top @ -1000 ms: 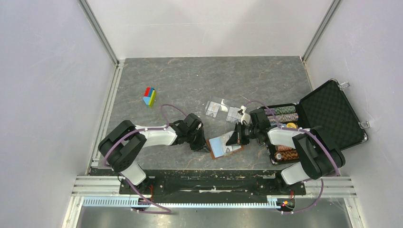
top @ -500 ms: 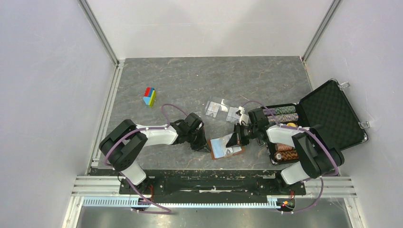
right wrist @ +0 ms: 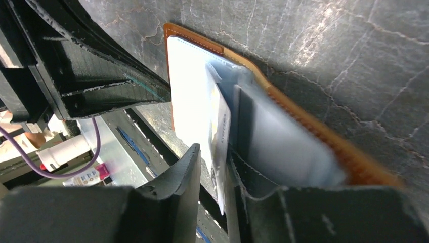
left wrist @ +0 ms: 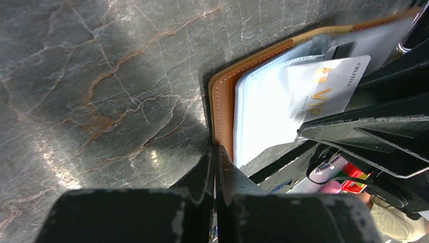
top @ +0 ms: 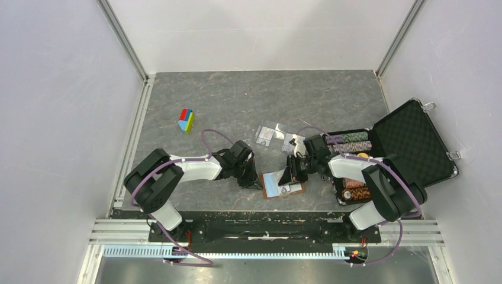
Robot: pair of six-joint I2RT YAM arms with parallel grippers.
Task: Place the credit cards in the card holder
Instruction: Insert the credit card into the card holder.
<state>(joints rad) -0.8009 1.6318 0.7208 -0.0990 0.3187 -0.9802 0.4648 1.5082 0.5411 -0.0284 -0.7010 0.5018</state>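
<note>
The brown card holder (top: 298, 189) lies open on the table between the arms. In the right wrist view its orange-brown edge (right wrist: 283, 98) frames pale sleeves. A white credit card (right wrist: 220, 129) stands partly inside one pocket. It leans on one finger of my right gripper (right wrist: 215, 157), whose jaws are slightly open with a gap on the card's other side. The left wrist view shows the same card (left wrist: 329, 86) with gold lettering. My left gripper (left wrist: 215, 148) is shut, its tips resting at the holder's left edge (left wrist: 222, 96). From above, the left gripper (top: 253, 180) and right gripper (top: 290, 176) flank the holder.
A clear plastic tray (top: 275, 137) sits just behind the holder. An open black foam-lined case (top: 414, 142) with rows of chips (top: 354, 142) stands at the right. A small coloured block (top: 187, 119) lies at the back left.
My right gripper's jaws have parted from the card and the arm has shifted a little to the left. The left arm has not moved.
</note>
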